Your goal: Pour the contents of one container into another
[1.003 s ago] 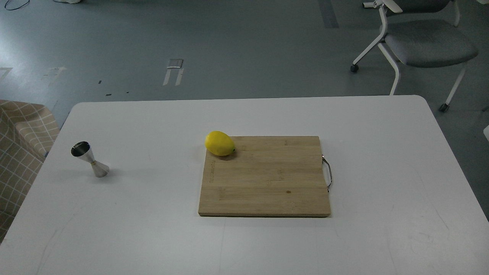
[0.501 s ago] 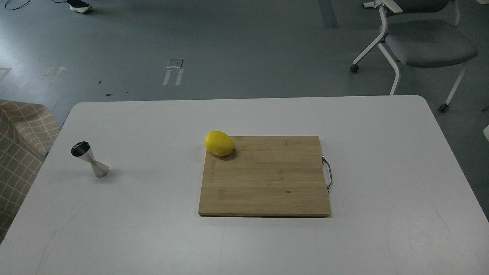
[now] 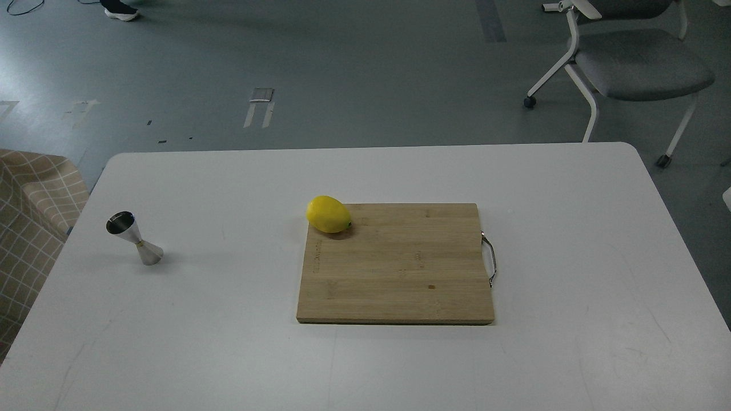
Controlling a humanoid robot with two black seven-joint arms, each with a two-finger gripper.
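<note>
A white surface (image 3: 571, 342) is observed filling the near and middle field. Neither hand is recorded within the head view, so the state of each cannot be told.

Nearest on the surface, a wooden cutting board (image 3: 400, 268) is found lying flat, just right of centre, with a metal handle (image 3: 489, 258) fixed at its right edge. A yellow lemon (image 3: 328, 214) is noted resting on the board's far left corner, partly overhanging the edge.

Well apart to the left, near the left border of the surface, the steel jigger (image 3: 135, 238) is seen standing on its narrower-looking lower cone, open end uppermost, appearing to lean leftward as viewed. It touches nothing else. The glass tumbler is not found in the view.

To the left of the surface, a beige checked fabric (image 3: 31, 228) is recorded. Beyond the far edge, a grey floor (image 3: 342, 68) with tape marks is seen, a grey office chair (image 3: 628, 63) on white legs at far right, and a shoe (image 3: 120, 9) at the far left top.
</note>
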